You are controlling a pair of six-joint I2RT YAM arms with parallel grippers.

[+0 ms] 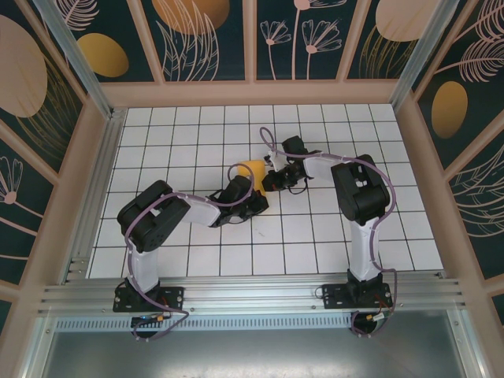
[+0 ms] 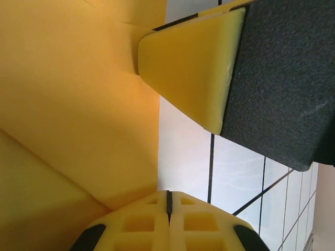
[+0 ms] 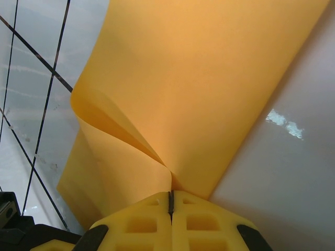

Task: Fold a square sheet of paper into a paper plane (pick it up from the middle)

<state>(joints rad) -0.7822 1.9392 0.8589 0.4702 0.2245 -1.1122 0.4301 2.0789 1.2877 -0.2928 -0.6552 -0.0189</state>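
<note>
Orange paper sheet (image 1: 252,168) mid tabletop (image 1: 197,126), partly lifted and curled; right claw (image 3: 170,196) clamped on it; left claw (image 2: 168,194) closed, tips at its edge, grip unclear

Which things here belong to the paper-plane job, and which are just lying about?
Job:
- orange paper sheet, curled and partly folded
- left gripper, shut on the sheet
- right gripper, shut on the sheet

Just surroundings:
- tiled table
- patterned walls
- metal rail
</note>
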